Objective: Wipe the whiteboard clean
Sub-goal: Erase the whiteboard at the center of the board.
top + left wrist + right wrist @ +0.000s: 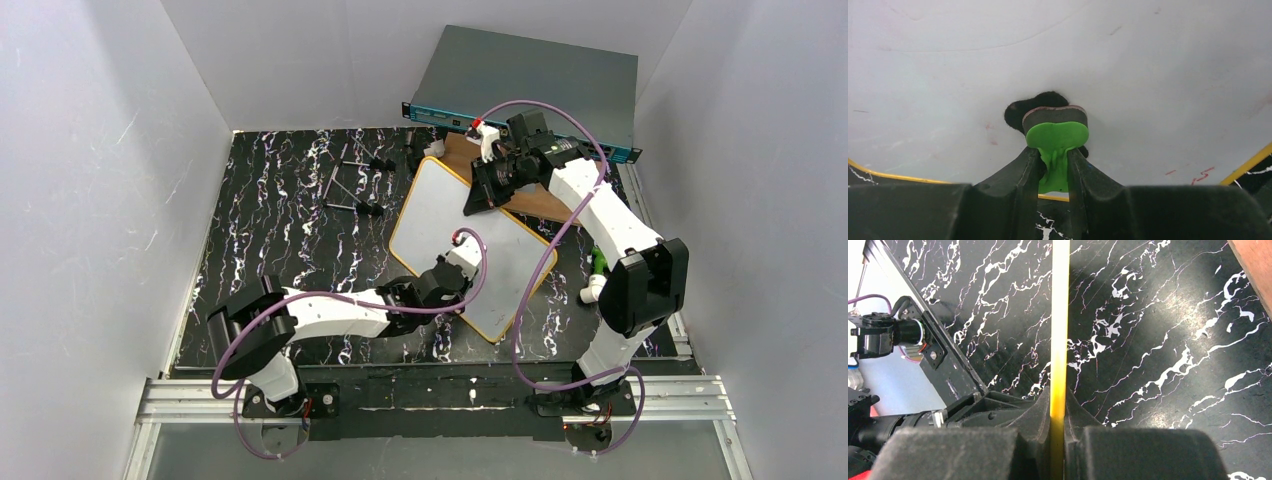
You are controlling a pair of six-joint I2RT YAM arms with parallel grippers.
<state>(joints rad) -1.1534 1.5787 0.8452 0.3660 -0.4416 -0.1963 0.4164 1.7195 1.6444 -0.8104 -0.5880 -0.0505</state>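
The whiteboard (450, 205), white with a thin orange-yellow frame, lies slanted in the middle of the black marbled table. My left gripper (455, 285) is shut on the stem of a green eraser (1057, 132). The eraser's black felt pad presses on the whiteboard (1148, 75) near its front edge. A few small red marks (1202, 176) show near the frame at the right. My right gripper (478, 195) is shut on the whiteboard's far edge. In the right wrist view that yellow frame (1060, 315) runs edge-on between the right gripper's (1058, 395) fingers.
A brown wooden board (545, 203) lies under the whiteboard's far corner. A grey box with a teal front (530, 80) stands at the back. Metal rods with black ends (350, 185) lie at the back left. A green and white thing (597, 275) lies by the right arm.
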